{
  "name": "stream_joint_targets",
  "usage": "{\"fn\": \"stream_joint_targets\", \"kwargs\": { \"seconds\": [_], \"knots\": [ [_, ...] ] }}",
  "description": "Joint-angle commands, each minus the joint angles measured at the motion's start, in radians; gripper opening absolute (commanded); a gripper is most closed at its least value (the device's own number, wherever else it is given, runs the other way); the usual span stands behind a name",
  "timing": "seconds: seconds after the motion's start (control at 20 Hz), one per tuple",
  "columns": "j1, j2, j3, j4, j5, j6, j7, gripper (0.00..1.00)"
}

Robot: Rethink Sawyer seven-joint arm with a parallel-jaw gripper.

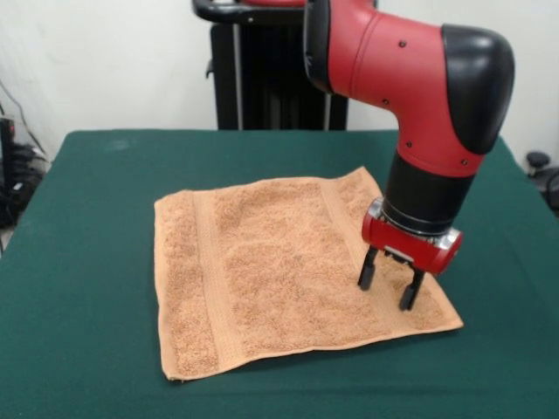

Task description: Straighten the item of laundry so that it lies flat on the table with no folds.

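The orange-tan terry towel (279, 271) lies spread on the dark green table (79, 262), roughly flat, with a woven band near its left edge and another near its right edge. Part of its right edge is hidden behind the arm. My gripper (389, 286) hangs from the red and black arm over the towel's right part, near the right band. Its two black fingers (368, 271) point down and stand apart, open, with nothing between them. The tips are just above or touching the towel; I cannot tell which.
The black pedestal (262, 70) stands at the table's far side. Green cloth shows on all sides of the towel, widest at the left and the right side. Cables and dark objects lie off the table's left edge (13, 175).
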Motion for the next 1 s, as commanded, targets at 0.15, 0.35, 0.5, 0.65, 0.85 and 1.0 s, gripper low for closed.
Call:
{"fn": "stream_joint_targets", "kwargs": {
  "seconds": [0.15, 0.35, 0.5, 0.65, 0.85, 1.0],
  "knots": [
    [0.063, 0.080, 0.191, -0.035, 0.053, 0.092, 0.299, 1.00],
    [0.065, 0.084, 0.186, -0.040, 0.053, 0.094, 0.302, 1.00],
    [0.060, 0.080, 0.189, -0.027, 0.043, 0.084, 0.281, 1.00],
    [0.040, 0.060, 0.213, 0.014, 0.031, 0.049, 0.238, 1.00],
    [0.000, 0.012, 0.242, 0.086, -0.007, 0.019, 0.154, 1.00],
    [-0.029, -0.038, 0.255, 0.146, -0.038, 0.029, 0.101, 1.00]
  ]
}}
